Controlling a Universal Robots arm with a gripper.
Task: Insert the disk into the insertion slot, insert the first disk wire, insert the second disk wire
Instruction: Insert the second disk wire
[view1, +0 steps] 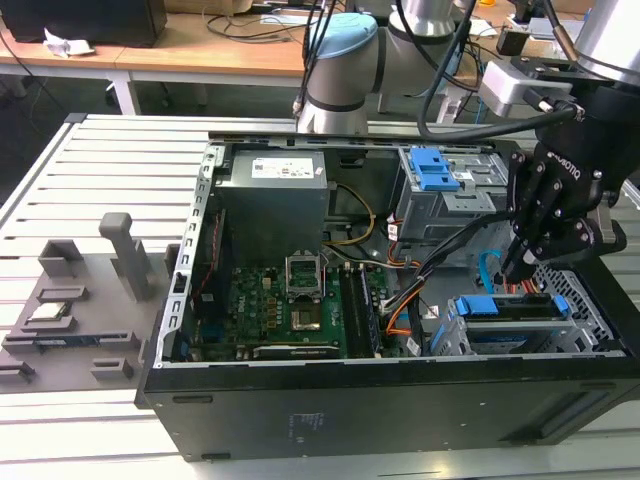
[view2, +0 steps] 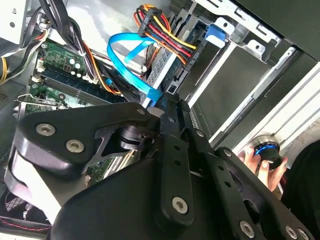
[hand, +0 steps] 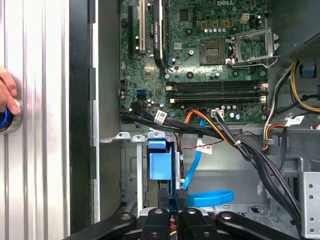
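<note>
Already the disk (view1: 520, 312) sits in the insertion slot (view1: 455, 335) at four o'clock in the case, the gripper (view1: 512, 268) pinching a limp blue wire (hand: 212, 197), best held by its stiff plug.

The arm (view1: 420, 30) is silver tubing with pale blue joint caps, trailing black cables, ending in a black gripper (view1: 522, 262) (its links fastened with silver screws).
</note>
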